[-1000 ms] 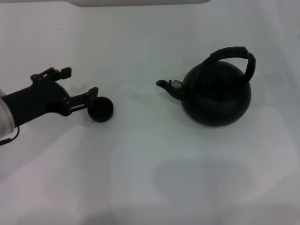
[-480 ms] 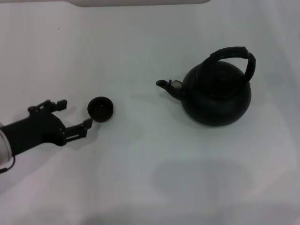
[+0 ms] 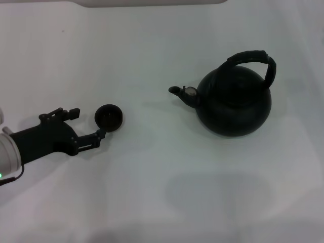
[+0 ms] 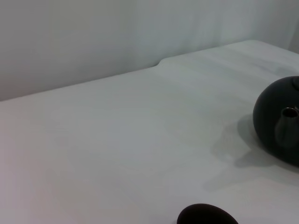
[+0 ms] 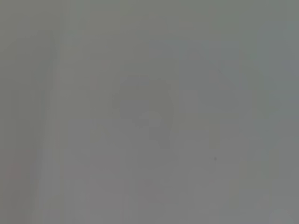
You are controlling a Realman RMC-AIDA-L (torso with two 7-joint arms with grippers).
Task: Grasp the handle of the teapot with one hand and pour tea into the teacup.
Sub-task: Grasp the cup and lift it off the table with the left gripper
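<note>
The teapot is a round matte black pot standing upright on the white table at the right, with its spout pointing left. Its ribbed black handle arches over the top. The teacup, tiny and dark, stands upright to the left of the spout, well apart from it. My left gripper is open and empty, just left of the teacup, one fingertip near the cup's front. The left wrist view shows the teacup's rim and part of the teapot. My right gripper is out of view.
The white table runs on all sides around both objects. A pale raised edge lies at the far back. The right wrist view shows only a plain grey surface.
My left gripper pulled back from beside the teacup toward the front left, then edged slightly right again. The teacup and teapot have not moved.
</note>
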